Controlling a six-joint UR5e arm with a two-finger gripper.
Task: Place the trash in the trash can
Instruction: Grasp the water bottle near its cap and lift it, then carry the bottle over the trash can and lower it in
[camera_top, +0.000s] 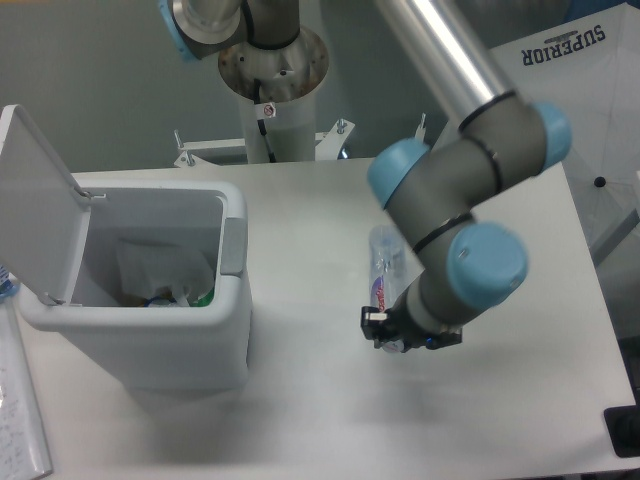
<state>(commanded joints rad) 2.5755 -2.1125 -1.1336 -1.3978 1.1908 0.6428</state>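
White bench (300, 420) carries the trash can. Grey arm (470, 180) with blue joint caps reaches down from upper middle to the right half of the bench. Trash can (160, 340) sits on the left side, lid (35, 205) swung up and open on its left edge, grey tab (233, 245) on the right rim. Inside the can: a clear pouch (160, 268) plus some small green and blue bits at the bottom, hard to make out. Bottle (384, 272) is up off the bench right of the can, well apart from it, pink-and-blue label showing, lower end under the wrist. Gripper (395, 338) is raised, at the bottle's lower end, mostly hidden by the wrist; can't tell if the jaws are apart or clamped. White fabric with "SUPERIOR" print (565, 45) at top right.
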